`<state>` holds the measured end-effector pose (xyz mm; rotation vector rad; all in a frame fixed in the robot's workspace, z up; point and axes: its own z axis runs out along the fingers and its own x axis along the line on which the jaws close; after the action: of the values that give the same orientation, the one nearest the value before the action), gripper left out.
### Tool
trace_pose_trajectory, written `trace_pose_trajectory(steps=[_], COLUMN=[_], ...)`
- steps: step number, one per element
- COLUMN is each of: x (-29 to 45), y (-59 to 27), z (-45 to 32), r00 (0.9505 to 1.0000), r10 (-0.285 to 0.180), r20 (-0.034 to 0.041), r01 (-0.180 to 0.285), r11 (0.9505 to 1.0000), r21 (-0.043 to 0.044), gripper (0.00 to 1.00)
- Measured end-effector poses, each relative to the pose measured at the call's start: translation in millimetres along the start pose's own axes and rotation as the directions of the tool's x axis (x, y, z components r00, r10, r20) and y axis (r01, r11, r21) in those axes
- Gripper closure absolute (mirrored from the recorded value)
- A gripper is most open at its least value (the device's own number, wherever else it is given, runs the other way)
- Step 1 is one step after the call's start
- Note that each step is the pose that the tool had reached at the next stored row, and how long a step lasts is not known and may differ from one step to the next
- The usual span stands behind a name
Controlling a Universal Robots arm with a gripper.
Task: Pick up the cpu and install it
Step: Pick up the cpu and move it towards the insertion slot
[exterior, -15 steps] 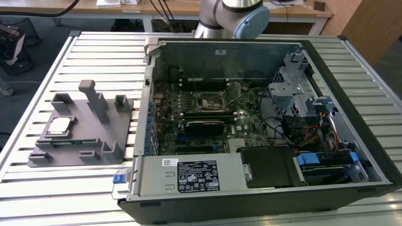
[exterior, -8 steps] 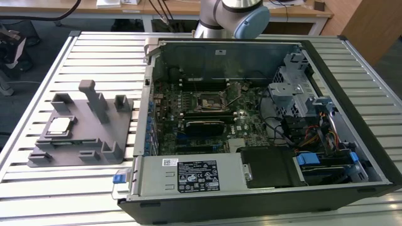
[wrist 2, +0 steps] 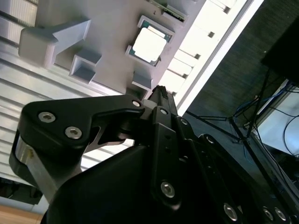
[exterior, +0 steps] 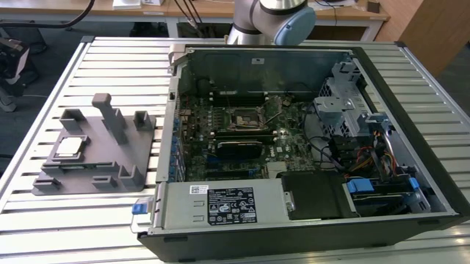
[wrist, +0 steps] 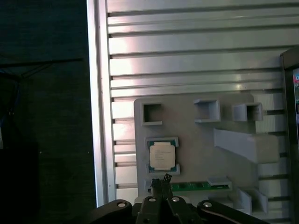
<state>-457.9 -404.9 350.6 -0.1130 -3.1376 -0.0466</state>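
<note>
The gripper [wrist: 166, 178] is hanging above the grey holder [wrist: 196, 140], its tip lining up near one edge of the cpu [wrist: 162, 155] in the first wrist view. The fingers are pinched together to a single tip and carrying nothing. That looks like the danger. Coming down closed, the tip would be striking the metal lid rather than straddling it. A skewed bite could also be jamming the chip against the low walls of its pocket.

The cpu is sitting flat in that pocket, a pale silver square with a thin darker rim, catching the light. A green strip [wrist: 201, 186] is lying just beside it.

Further out, the holder is resting on the slatted table [exterior: 88, 220], on the exterior view's left of the open computer case [exterior: 294, 242]. The socket [exterior: 242, 117] is lying inside the case, well apart from the cpu. A chip arriving twisted there could be damaging the contacts.
</note>
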Motion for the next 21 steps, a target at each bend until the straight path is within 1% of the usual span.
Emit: trace_pose_trajectory(steps=[3, 6, 9, 15, 16, 17, 19, 20, 21], x=[-0.2, -3.5, -7.2, -7.9, -7.9, -7.9, -7.9, -7.9, -7.9], y=[-0.4, -0.3, -0.4, -1.8, -1.8, -1.9, -2.0, -2.0, -2.1], z=[0.5, 2.4, 5.5, 13.1, 14.2, 15.4, 17.9, 19.7, 21.5], r00=[1.0, 1.0, 1.0, 1.0, 1.0, 1.0, 1.0, 1.0, 1.0], r10=[0.0, -0.001, -0.004, -0.008, -0.008, -0.009, -0.009, -0.009, -0.01], r20=[0.0001, 0.0001, 0.0003, -0.0001, -0.0001, 0.0, 0.0, 0.0, 0.0001], r01=[0.0, 0.001, 0.004, 0.008, 0.008, 0.009, 0.009, 0.009, 0.01], r11=[1.0, 1.0, 1.0, 1.0, 1.0, 1.0, 1.0, 0.9999, 0.9999], r21=[0.0024, 0.003, 0.0029, 0.0034, 0.0037, 0.0037, 0.0037, 0.0037, 0.0037], gripper=[0.89, 0.89, 0.89, 0.89, 0.83, 0.83, 0.71, 0.71, 0.65])
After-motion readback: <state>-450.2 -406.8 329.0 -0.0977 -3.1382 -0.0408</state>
